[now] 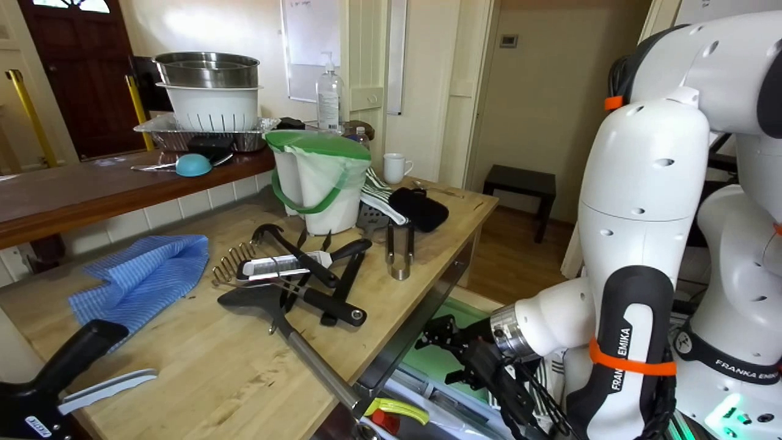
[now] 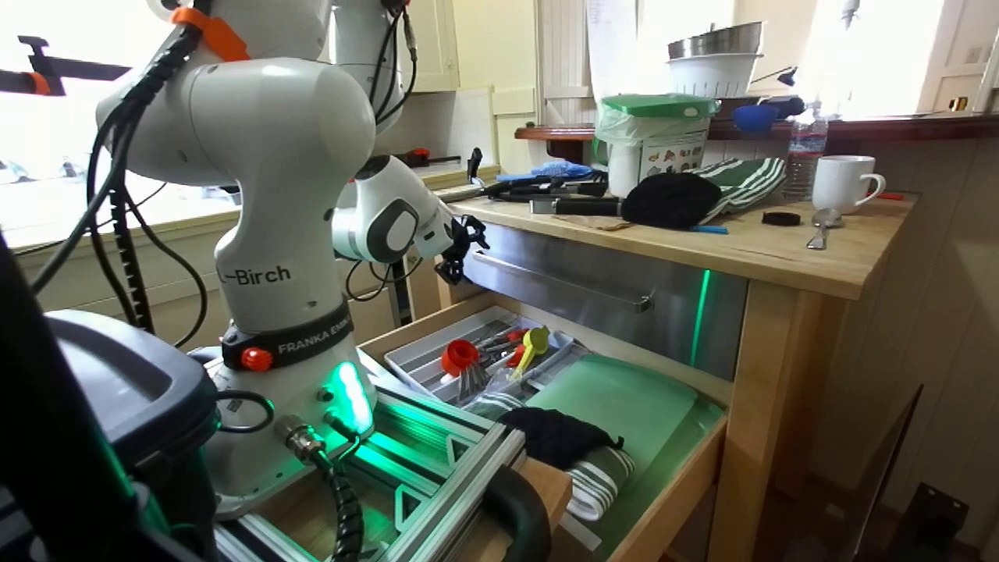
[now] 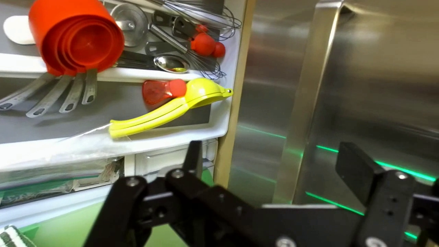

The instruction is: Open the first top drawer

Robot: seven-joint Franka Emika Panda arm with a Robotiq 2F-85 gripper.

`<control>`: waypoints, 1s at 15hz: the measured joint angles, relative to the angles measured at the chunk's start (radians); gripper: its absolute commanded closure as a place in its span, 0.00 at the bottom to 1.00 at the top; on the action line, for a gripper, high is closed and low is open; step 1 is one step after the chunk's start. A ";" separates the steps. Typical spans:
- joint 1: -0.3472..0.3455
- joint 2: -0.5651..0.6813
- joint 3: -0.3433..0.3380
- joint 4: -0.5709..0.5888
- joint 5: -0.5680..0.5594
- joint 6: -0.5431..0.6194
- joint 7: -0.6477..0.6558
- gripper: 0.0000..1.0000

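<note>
Steel hides the inside of the closed top drawer (image 2: 609,264), and the wrist view cuts it off at three o'clock. I count one handle (image 3: 307,99) on it and one lower drawer (image 2: 691,484), open. The gripper (image 3: 272,152) has both jaws wide apart; in an exterior view the top drawer sits near them, at four o'clock.

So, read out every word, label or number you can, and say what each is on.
"FRAN… EMIKA": forearm panel, the strap crossing it.
"FRANKA EMI…": base band, the end out of sight.
"L-Birch": shoulder.
Too small or blurred to read: writing on the whiteboard, print on the tub, labels on the black tool, pump bottle and water bottle.
</note>
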State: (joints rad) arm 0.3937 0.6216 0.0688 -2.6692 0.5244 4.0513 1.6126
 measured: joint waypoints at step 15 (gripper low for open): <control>-0.175 0.115 0.069 0.118 0.003 0.010 -0.041 0.00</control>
State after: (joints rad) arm 0.2186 0.7362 0.1376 -2.5516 0.5276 4.0617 1.5721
